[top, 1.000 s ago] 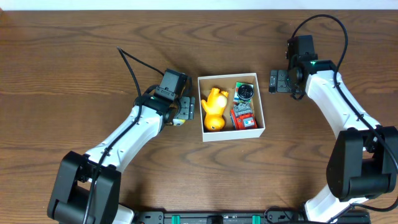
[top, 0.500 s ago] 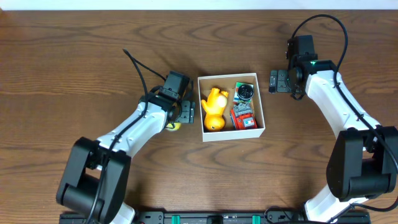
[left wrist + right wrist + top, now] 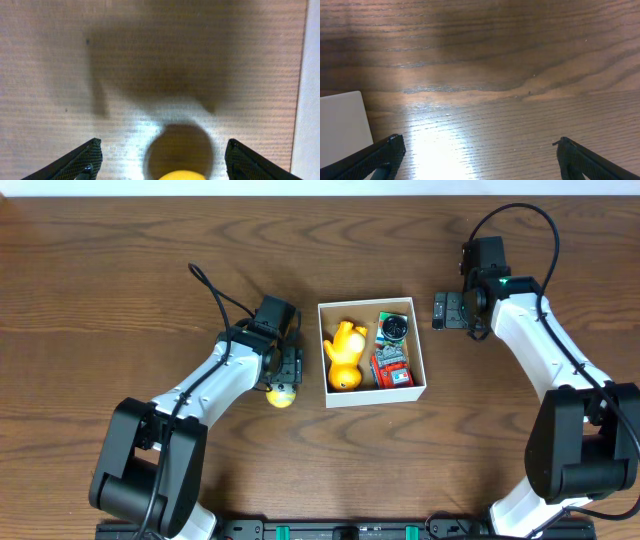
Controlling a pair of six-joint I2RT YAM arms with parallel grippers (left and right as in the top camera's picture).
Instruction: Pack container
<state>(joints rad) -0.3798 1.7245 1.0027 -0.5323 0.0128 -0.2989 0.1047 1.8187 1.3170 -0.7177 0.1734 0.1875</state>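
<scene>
At the middle of the tabletop (image 3: 120, 260), the container (image 3: 378, 396) is judged light and thin-walled, best gripped by one wall, while the yellow ball (image 3: 281, 395) at its 8 o'clock, likely to roll, is flanked by the left tool (image 3: 162, 145), spread apart like the right tool (image 3: 480, 142).

The counter (image 3: 120, 270) is dark brown wood with a clear grain. It is smooth and semi-glossy, with lamp glare on it in both wrist views. The container (image 3: 376, 396) has thin white walls that look like matt card. The yellow duck (image 3: 343, 355) looks smooth and faintly shiny, like rubber or plastic, and so does the yellow ball (image 3: 281, 395). The left tool (image 3: 162, 155) and right tool (image 3: 480, 150) look black and matt. The arm shells (image 3: 215, 385) are smooth white plastic.
</scene>
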